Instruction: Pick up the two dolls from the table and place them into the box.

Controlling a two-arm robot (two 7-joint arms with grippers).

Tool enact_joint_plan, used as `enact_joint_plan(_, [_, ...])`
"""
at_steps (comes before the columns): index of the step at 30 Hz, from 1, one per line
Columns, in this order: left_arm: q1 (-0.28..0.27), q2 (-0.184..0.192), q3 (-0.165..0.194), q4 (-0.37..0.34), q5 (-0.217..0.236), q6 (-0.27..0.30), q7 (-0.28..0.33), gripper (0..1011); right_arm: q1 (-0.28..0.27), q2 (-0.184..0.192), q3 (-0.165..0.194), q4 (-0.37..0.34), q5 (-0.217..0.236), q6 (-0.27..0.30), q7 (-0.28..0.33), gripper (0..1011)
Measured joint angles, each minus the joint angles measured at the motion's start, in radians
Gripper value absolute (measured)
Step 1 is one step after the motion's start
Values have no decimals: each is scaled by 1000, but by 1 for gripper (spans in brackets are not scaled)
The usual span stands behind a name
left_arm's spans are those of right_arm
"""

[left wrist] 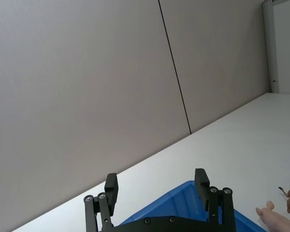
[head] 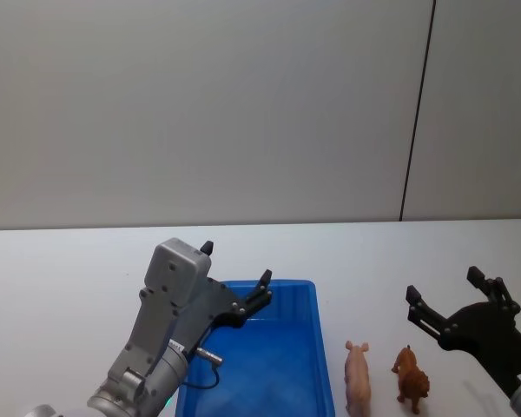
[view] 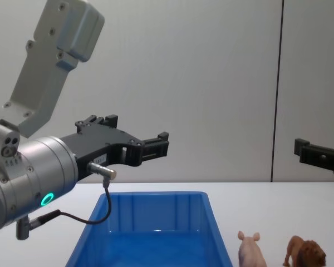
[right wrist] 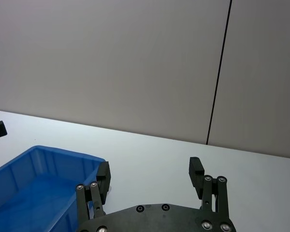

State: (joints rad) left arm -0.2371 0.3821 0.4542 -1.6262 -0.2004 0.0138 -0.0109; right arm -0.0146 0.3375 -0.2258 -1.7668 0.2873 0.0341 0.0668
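Note:
The blue box (head: 319, 351) sits on the white table (head: 69, 278) in front of me. Both dolls stand on the table just right of it: a pale pink pig (head: 358, 379) nearest the box and an orange-brown lion (head: 411, 375) beside the pig. My left gripper (head: 236, 263) hovers open and empty above the box's left half. Raised to the right of the lion, my right gripper (head: 444, 284) is open with nothing between its fingers. The chest view shows the pig (view: 250, 250) and lion (view: 306, 253) low at the right, the left gripper (view: 136, 130) well above the box (view: 156, 233).
A plain grey wall with a dark vertical seam (head: 417, 130) stands behind the table. Bare tabletop stretches behind the box and out to the far left and right.

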Motion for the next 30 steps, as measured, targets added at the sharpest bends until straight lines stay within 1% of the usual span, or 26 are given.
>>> enact_joint_plan(21, [0, 0, 0, 0, 0, 0, 0, 1001, 0, 0, 0, 1, 0, 0, 1, 1001])
enact_joint_plan(24, [0, 0, 0, 0, 0, 0, 0, 1001, 1, 1, 1, 4, 1, 3, 6, 1001])
enact_joint_plan(30, [0, 0, 0, 0, 0, 0, 0, 1001, 1, 12, 8, 15, 9, 26, 36, 1001])
